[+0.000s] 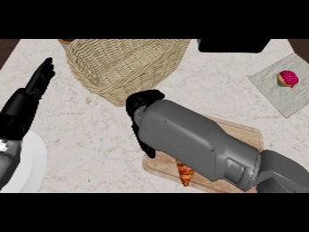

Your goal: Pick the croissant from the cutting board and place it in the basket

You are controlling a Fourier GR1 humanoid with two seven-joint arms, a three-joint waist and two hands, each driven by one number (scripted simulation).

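Observation:
The croissant [185,174] lies on the wooden cutting board [246,132] near its front edge, half hidden under my right forearm. That forearm crosses the board from the lower right. My right hand [145,105] is past the board's left end, just below the rim of the woven basket [127,63], and it is seen from the back. The croissant is well behind the hand, under the wrist, not in its grasp. The basket stands at the back centre of the counter. My left hand [39,80] rests open at the far left, fingers pointing up.
A white plate [33,164] sits at the lower left under my left forearm. A pink cupcake [288,79] stands on a grey napkin [297,97] at the right. A dark object [234,45] is at the back edge, and a small orange item [64,41] peeks from behind the basket.

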